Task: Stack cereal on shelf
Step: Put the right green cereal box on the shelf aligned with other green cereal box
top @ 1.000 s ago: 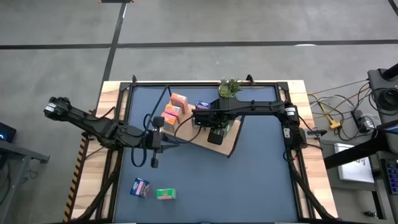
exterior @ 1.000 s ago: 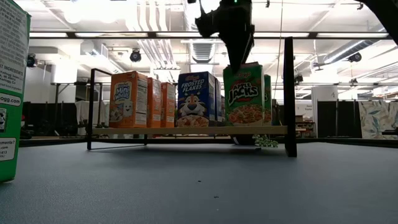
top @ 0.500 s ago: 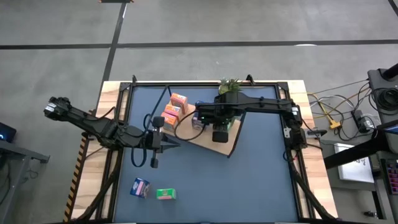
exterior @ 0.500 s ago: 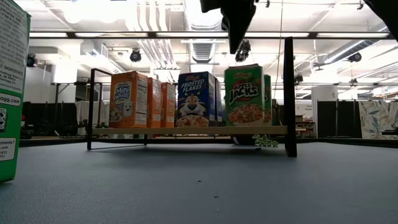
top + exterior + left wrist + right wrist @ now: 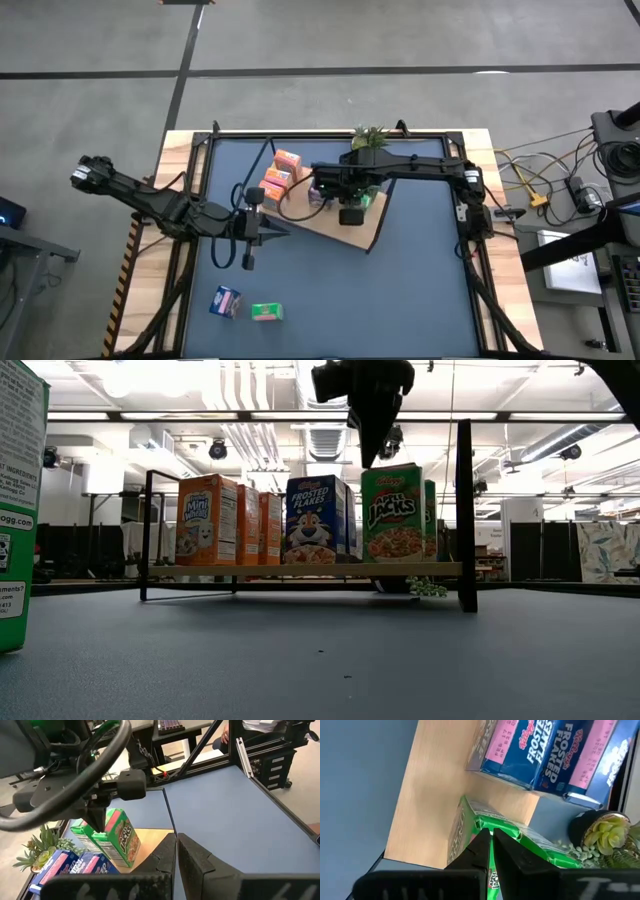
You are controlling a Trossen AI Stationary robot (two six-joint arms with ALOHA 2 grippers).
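On the left of the high view, the left gripper (image 5: 262, 231) waits above the dark blue tabletop (image 5: 420, 270), just beside the near corner of the shelf (image 5: 368, 232); its jaws are closed on nothing, as the left wrist view confirms. Near the front edge of the tabletop lie two cereal boxes well apart from the shelf: one blue-purple box (image 5: 227, 301) and one green box (image 5: 266, 312) just beside it.

The low view shows what the high view cannot: the printed fronts of the boxes that stand upright on the light-wood shelf. From left to right I count three orange Mini-Wheats boxes (image 5: 208, 520), then the Frosted Flakes boxes (image 5: 316, 520), then the Apple Jacks boxes (image 5: 394, 514). In the right wrist view there are two Frosted Flakes boxes side by side and two green boxes one behind the other, so seven boxes are on the shelf. At the left edge of the low view, part of a green box stands close to the camera.

The right gripper (image 5: 373, 445) hangs above the front Apple Jacks box, apart from it; the jaws are closed and hold nothing. In the high view the dark arm hides these green boxes.

Only the wrist views and the high view show clearly the small green plant (image 5: 602, 836) in a dark pot beside the shelf.
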